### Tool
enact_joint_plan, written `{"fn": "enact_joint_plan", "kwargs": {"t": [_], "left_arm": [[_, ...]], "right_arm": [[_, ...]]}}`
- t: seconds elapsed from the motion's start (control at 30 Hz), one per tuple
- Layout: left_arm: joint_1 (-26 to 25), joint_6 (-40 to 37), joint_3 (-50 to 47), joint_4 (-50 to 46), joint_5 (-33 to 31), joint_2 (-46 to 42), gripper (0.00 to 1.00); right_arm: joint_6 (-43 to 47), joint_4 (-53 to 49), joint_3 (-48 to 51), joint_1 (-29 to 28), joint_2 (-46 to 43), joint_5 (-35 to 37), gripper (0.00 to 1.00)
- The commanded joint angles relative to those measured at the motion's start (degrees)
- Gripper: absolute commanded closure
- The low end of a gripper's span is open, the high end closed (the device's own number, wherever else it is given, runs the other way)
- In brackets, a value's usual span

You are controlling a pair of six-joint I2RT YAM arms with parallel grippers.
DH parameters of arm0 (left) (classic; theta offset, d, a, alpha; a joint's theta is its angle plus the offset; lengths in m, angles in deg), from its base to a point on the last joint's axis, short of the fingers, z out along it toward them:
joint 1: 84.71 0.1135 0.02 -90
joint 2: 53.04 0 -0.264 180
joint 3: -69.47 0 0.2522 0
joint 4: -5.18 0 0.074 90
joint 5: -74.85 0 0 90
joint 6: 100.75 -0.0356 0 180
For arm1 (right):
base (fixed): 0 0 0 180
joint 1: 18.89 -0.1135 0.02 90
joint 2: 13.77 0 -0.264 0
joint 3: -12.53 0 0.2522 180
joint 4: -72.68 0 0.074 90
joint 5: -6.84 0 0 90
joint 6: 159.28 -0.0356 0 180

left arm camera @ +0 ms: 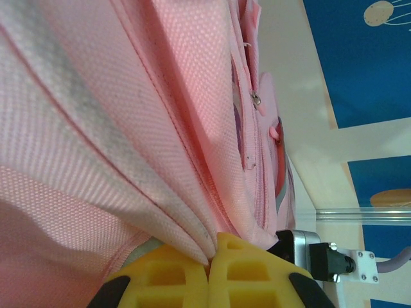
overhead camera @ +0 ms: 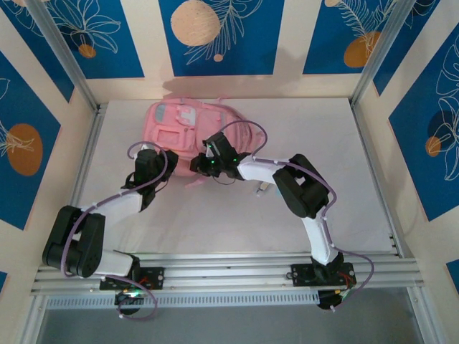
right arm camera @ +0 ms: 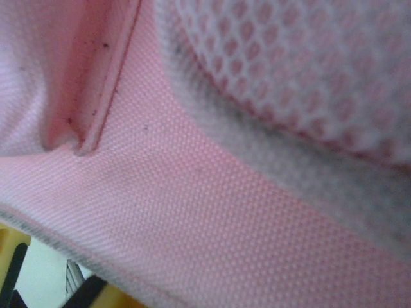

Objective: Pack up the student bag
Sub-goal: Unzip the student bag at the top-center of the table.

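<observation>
The student bag (overhead camera: 183, 125), pink with pale trim, lies flat at the back of the white table. My left gripper (overhead camera: 169, 162) sits at the bag's near left edge. In the left wrist view its yellow fingers (left arm camera: 170, 276) are shut on a pinched fold of the bag's pink fabric (left arm camera: 128, 128), with a zip line running up beside the fold. My right gripper (overhead camera: 206, 162) is at the bag's near edge, just right of the left one. Close pink weave and mesh of the bag (right arm camera: 212, 192) lie across its jaws and hide the tips. A bit of one yellow finger (right arm camera: 8, 253) shows at the lower left.
The table (overhead camera: 323, 143) is bare to the right and in front of the bag, but for a small item or two by the right arm. Aluminium posts and rails (overhead camera: 373, 150) fence its sides, with patterned walls behind. A slotted rail (overhead camera: 229, 266) at the near edge carries both arm bases.
</observation>
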Motion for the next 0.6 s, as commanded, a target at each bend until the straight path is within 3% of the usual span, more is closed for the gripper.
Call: {"fn": "enact_joint_plan", "kwargs": {"t": [0.0,0.07,0.2,0.4,0.57], "left_arm": [[-0.29,-0.72,0.21,5.92,-1.58,-2.14,1.00],[0.00,-1.32,0.22,6.06,-2.17,-1.43,1.00],[1.04,-2.43,0.10,6.24,-3.02,-0.50,1.00],[1.59,-3.19,0.84,5.94,-2.51,-0.19,1.00],[1.68,-3.55,1.07,5.19,-2.39,-0.44,1.00]], "right_arm": [[1.22,-1.05,2.26,2.53,-2.13,3.07,0.94],[3.26,-4.31,3.04,2.51,-3.66,4.31,0.99],[12.27,-18.25,1.54,1.71,-6.23,10.71,1.00],[27.33,-44.05,-7.66,-0.89,-3.19,30.32,1.00],[32.02,-55.34,-12.71,-1.00,0.07,39.90,1.00]]}}
